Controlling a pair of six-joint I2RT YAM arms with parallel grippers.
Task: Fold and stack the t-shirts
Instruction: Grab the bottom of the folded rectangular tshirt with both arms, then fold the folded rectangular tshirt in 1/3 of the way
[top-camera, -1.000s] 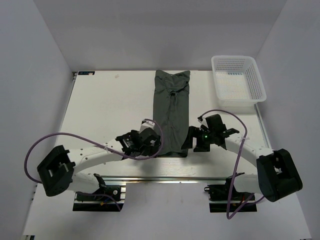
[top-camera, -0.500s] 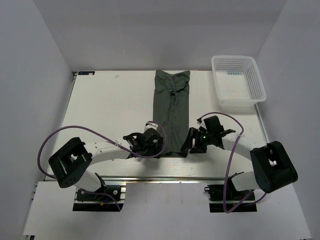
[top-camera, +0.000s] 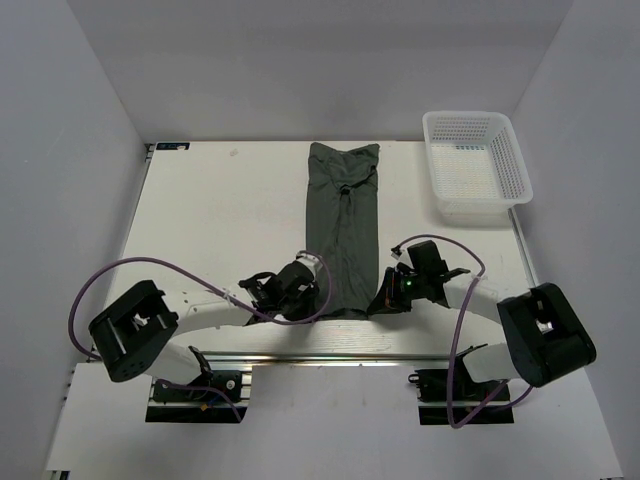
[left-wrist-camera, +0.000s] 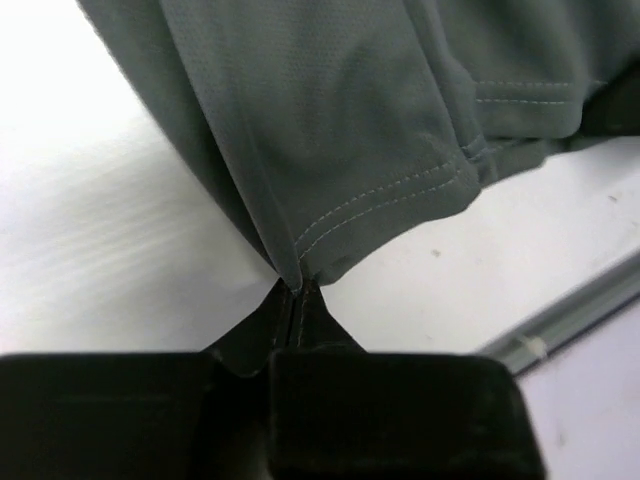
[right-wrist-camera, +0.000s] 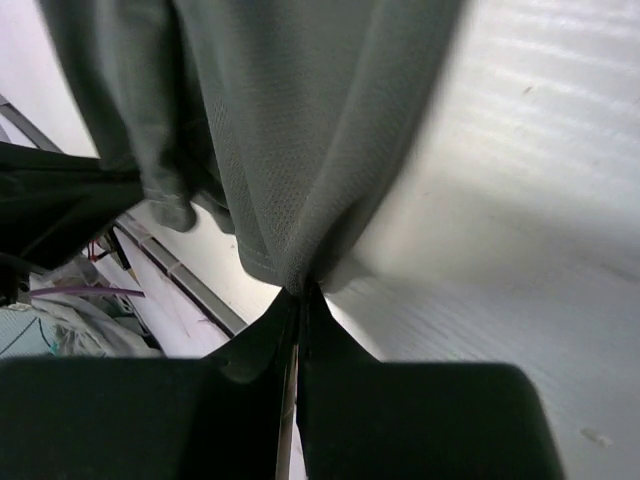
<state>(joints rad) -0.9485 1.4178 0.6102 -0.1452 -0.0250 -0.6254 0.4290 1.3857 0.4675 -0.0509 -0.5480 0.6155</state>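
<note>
Grey-green t-shirt (top-camera: 343, 225) lies folded in a long strip down the middle of the tabletop (top-camera: 220, 210). Its near left hem corner is clamped in the left claw (left-wrist-camera: 297, 292), and its near right corner in the right claw (right-wrist-camera: 299, 296). A white mesh basket (top-camera: 475, 165) sits far right.

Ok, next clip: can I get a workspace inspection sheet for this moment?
Surface: white table, a few faint marks.
Job's things: one grey-green t-shirt, folded into a long strip, lying lengthwise mid-table; no stack seen.
Clutter: white mesh basket at the far right corner.
Grippers: left gripper shut on the shirt's near left corner; right gripper shut on its near right corner.
Cables: purple cables loop off both arms.
Surroundings: plain white walls; a crumpled whitish bundle and wires beyond the table's near edge.
</note>
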